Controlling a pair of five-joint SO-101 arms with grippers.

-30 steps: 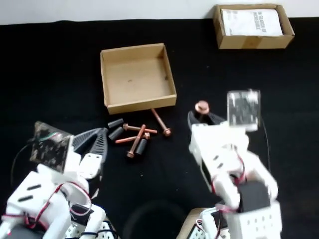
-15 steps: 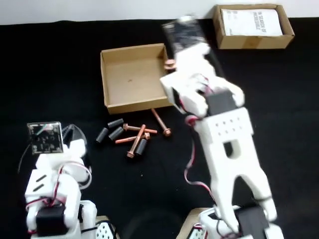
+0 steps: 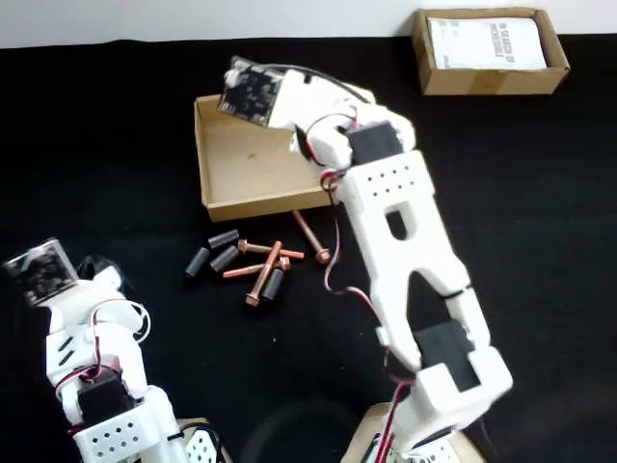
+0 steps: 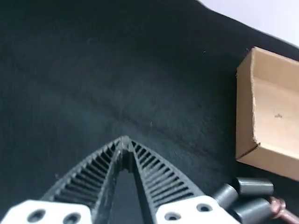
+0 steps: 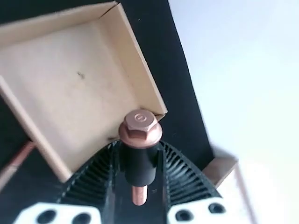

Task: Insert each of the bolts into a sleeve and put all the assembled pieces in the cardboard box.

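My right gripper (image 5: pixel 138 148) is shut on an assembled piece, a copper bolt (image 5: pixel 140 127) pushed through a black sleeve (image 5: pixel 138 163). It hangs above the back right corner of the open cardboard box (image 5: pixel 70 88). In the high view the right arm (image 3: pixel 386 193) stretches out over that cardboard box (image 3: pixel 217 159), whose floor is bare. My left gripper (image 4: pixel 124 145) is shut with nothing in it, over bare black table. The left arm (image 3: pixel 92 333) sits drawn back at the front left. Several loose bolts (image 3: pixel 262 273) and sleeves (image 3: pixel 224 238) lie in front of the box.
A second cardboard box (image 3: pixel 487 77) holding a printed sheet stands at the back right. The black table (image 3: pixel 540 212) stretches to the right of the arm. Loose sleeves (image 4: pixel 245 193) lie close beside the left gripper, with the box (image 4: pixel 275 126) beyond.
The right arm swung from the front right of the table up over the cardboard box, carrying the bolt in its sleeve. The left arm drew back toward the front left with its gripper still shut.
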